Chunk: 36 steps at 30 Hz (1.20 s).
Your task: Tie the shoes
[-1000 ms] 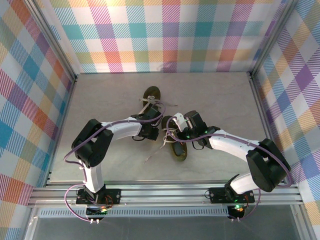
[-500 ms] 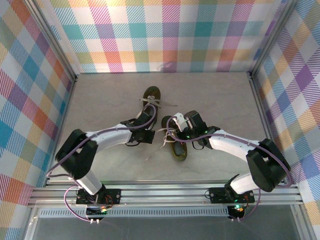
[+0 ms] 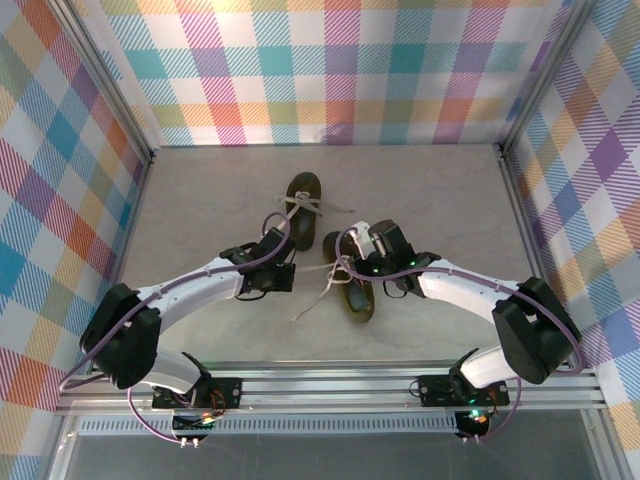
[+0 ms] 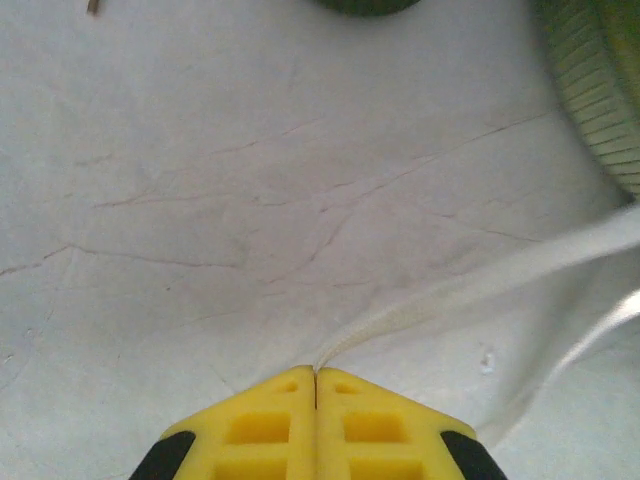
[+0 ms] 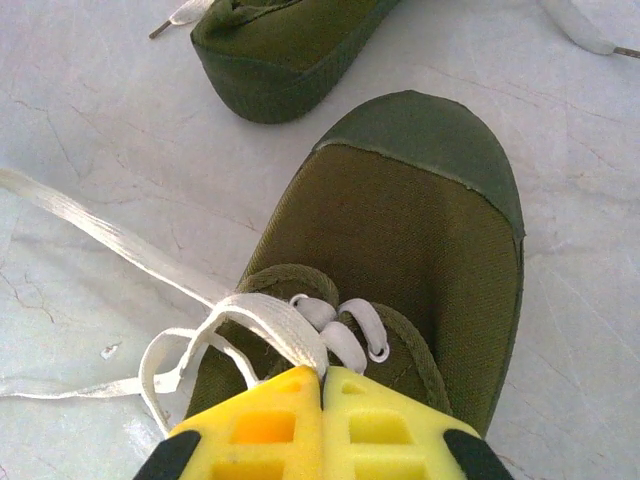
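Overhead, two close wrist views, shoes (image 3: 304, 190) shared

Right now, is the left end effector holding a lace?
Yes, the left end effector is shut on a pale lace.

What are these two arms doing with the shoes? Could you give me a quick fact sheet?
Shoes: two olive-brown ones, far shoe and near shoe
Surface: pale table
Left end effector: shut on a lace strand
Right end effector: shut on the near shoe's lace, beside the eyelets
Near shoe's bow: not tied yet, one end trailing loose
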Each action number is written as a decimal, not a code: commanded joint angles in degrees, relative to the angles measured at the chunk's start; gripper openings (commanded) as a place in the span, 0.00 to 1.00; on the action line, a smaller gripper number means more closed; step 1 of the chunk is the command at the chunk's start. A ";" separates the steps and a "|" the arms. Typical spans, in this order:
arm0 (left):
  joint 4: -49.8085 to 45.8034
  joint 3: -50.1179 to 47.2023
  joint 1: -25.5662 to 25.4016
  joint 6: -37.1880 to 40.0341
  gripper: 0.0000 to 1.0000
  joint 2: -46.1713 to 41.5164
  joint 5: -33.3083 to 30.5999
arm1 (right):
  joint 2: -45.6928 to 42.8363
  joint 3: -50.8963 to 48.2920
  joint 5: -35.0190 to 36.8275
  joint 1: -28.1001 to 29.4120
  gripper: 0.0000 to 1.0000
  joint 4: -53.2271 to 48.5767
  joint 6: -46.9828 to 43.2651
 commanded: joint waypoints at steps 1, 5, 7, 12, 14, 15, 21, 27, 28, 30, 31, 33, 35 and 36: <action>-5.32 2.02 -0.20 -3.03 0.00 2.94 -4.70 | -0.74 0.15 0.25 -0.36 0.00 1.49 1.51; -7.29 2.77 1.11 -4.92 0.00 4.00 -7.67 | -0.96 0.00 0.29 -0.44 0.00 1.33 1.47; -8.08 2.83 2.00 -5.53 0.00 4.26 -8.36 | -1.09 -0.17 0.33 -0.54 0.00 1.41 1.47; -9.53 2.20 4.14 -6.21 0.00 4.79 -9.47 | -1.27 -0.38 0.60 -0.67 0.00 1.32 1.52; -9.83 2.07 4.89 -6.35 0.00 5.13 -9.65 | -1.37 -0.42 0.60 -0.72 0.00 1.30 1.51; -9.93 2.09 5.13 -6.44 0.00 5.32 -9.66 | -1.44 -0.46 0.60 -0.80 0.00 1.33 1.50; -11.06 2.45 6.71 -7.29 0.00 7.41 -10.60 | -1.71 -0.67 0.55 -0.98 0.00 1.06 1.34; -11.96 2.07 9.76 -7.83 0.00 7.62 -12.02 | -1.71 -0.76 0.47 -1.15 0.00 0.98 1.34; -11.92 1.97 10.16 -7.78 0.00 7.46 -11.95 | -1.64 -0.78 0.44 -1.15 0.00 0.98 1.29; -11.96 1.99 10.55 -7.76 0.00 7.34 -11.85 | -1.62 -0.75 0.20 -1.15 0.00 0.98 1.43; -12.04 1.88 10.55 -7.76 0.00 7.26 -11.66 | -1.62 -0.75 0.16 -1.15 0.00 0.97 1.41; -12.13 1.76 10.28 -7.56 0.00 6.69 -9.74 | -1.49 -0.57 -0.15 -1.15 0.00 0.82 1.43; -12.42 1.66 8.27 -7.33 0.00 5.21 -7.81 | -1.46 -0.49 -0.67 -1.15 0.00 0.88 1.43; -12.95 1.88 6.77 -7.24 0.00 4.48 -7.32 | -1.46 -0.45 -0.79 -1.15 0.00 0.89 1.51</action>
